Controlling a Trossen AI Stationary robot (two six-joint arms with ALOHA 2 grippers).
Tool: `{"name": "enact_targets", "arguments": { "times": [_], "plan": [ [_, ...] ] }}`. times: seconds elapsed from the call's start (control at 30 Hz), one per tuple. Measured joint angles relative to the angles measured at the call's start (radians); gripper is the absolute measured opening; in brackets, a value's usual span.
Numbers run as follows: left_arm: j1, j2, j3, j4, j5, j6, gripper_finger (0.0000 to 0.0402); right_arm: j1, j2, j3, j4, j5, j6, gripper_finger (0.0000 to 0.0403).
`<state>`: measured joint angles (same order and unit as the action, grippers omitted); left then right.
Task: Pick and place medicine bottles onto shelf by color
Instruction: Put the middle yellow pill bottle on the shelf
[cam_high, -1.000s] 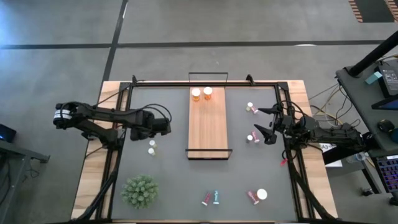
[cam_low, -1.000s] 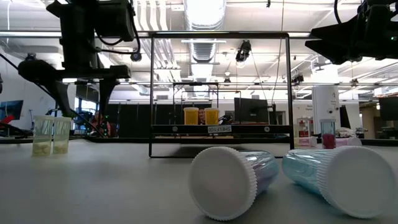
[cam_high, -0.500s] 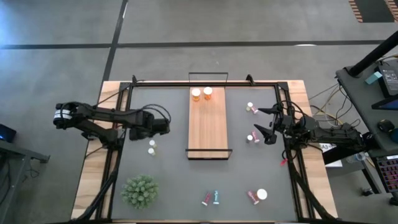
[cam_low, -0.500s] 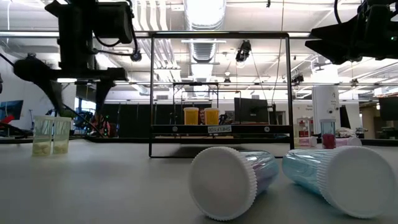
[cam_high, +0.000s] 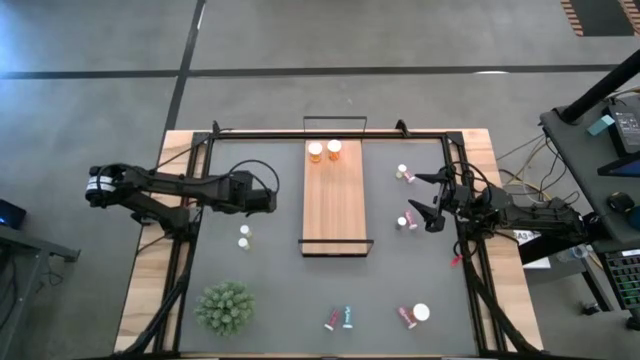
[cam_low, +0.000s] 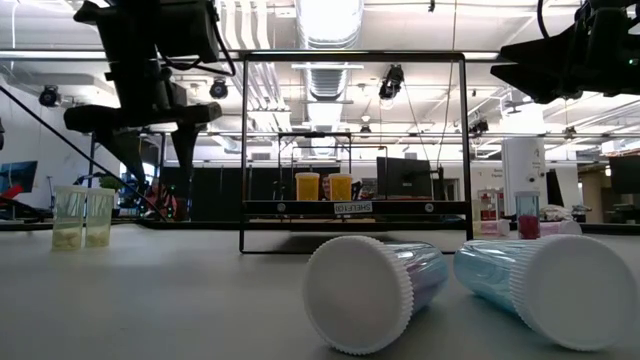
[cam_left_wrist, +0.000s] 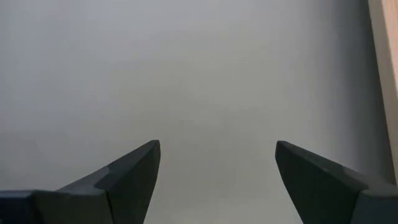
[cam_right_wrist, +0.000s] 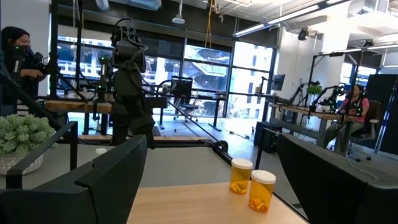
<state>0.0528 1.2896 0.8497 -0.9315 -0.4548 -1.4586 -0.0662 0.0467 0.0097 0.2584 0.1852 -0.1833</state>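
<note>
A: The left gripper (cam_high: 272, 201) has drifted toward the shelf (cam_high: 334, 220), away from the two white bottles (cam_high: 244, 237).

B: Jaws wide, holding nothing, over bare surface (cam_left_wrist: 199, 68); probably realigning. The right gripper (cam_high: 424, 201) waits, jaws wide, beside a pink bottle (cam_high: 406, 222). Two orange bottles (cam_high: 324, 151) occupy the shelf's far end, presumably starting the orange group.

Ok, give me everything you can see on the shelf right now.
The shelf is a long light-wood board with a thin black wire frame at each short end, lying flat mid-table between the two arms. Two orange bottles with white caps stand upright side by side at its far end; the rest of the board is bare. In the low view it shows as a dark wire rectangle with those bottles inside. Neither end effector touches it.
</note>
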Motion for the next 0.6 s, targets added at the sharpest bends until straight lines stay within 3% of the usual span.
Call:
{"name": "enact_targets", "arguments": {
  "times": [0.27, 0.6],
  "plan": [
    [0.0, 0.0, 0.0, 0.012, 0.019, 0.005, 0.0302, 0.0, 0.0, 0.0, 0.0, 0.0, 0.0, 0.035],
    [0.0, 0.0, -0.032, -0.015, 0.253, -0.03, 0.0302, 0.0, 0.0, 0.0, 0.0, 0.0, 0.0, 0.035]
  ]
}}
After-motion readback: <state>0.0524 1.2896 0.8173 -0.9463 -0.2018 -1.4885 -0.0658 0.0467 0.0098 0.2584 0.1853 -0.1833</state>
